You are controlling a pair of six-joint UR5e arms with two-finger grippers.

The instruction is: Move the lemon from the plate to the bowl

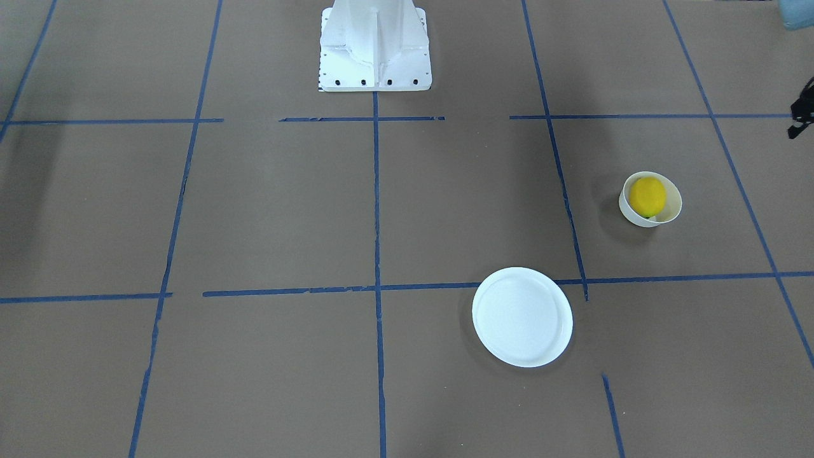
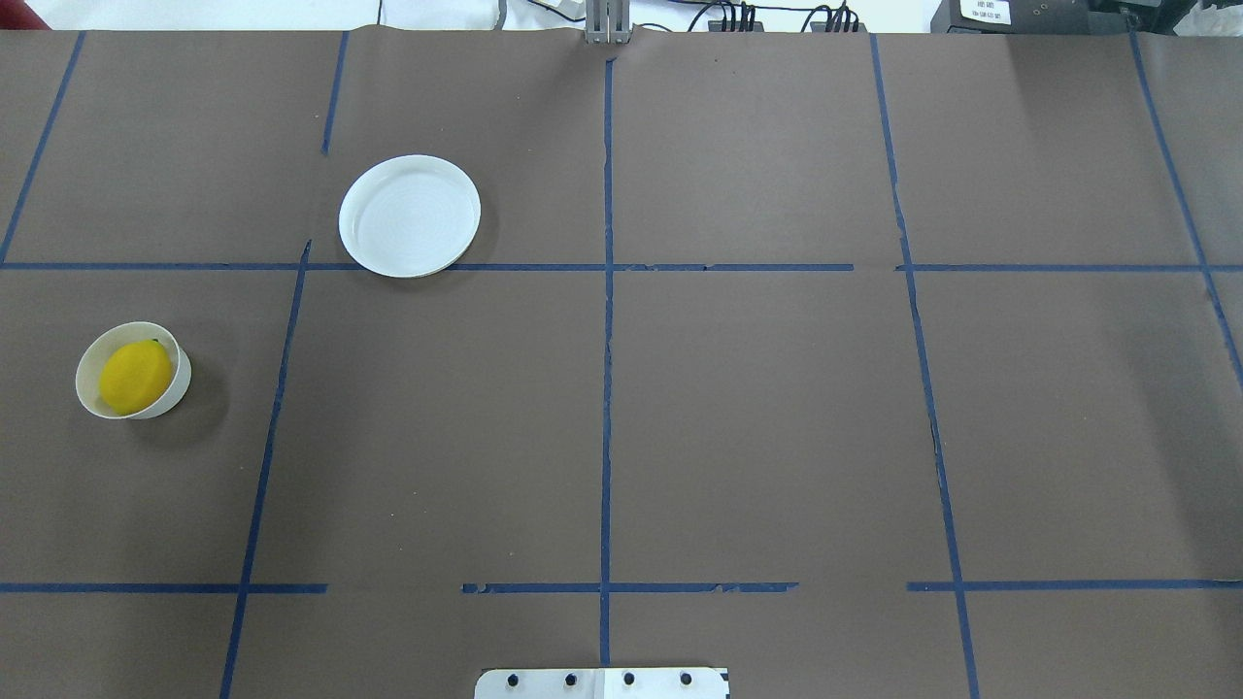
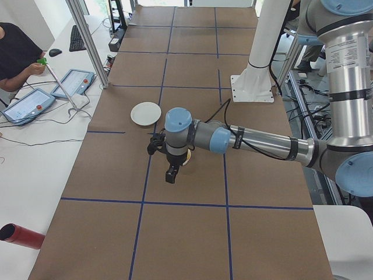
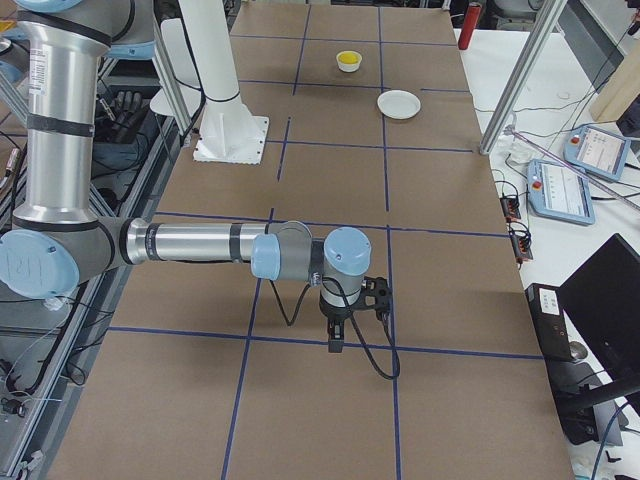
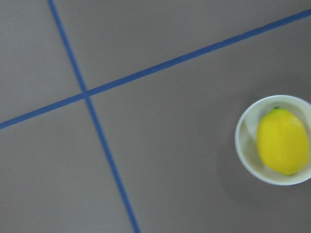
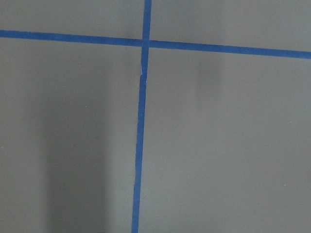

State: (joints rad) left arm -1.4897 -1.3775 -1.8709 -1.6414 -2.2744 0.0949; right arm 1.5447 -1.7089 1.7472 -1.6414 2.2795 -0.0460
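Note:
The yellow lemon lies inside the small off-white bowl at the table's left side. It also shows in the front view and the left wrist view, in the bowl. The white plate stands empty, farther out from the robot than the bowl. My left gripper hangs above the table close to the bowl, with nothing seen in it. My right gripper hangs over bare table on the right. I cannot tell whether either gripper is open or shut.
The brown table cover is marked with blue tape lines. The robot's white base stands at the table's near-middle edge. An operator sits at a side desk with tablets beyond the table. A red cylinder lies off the table's left end.

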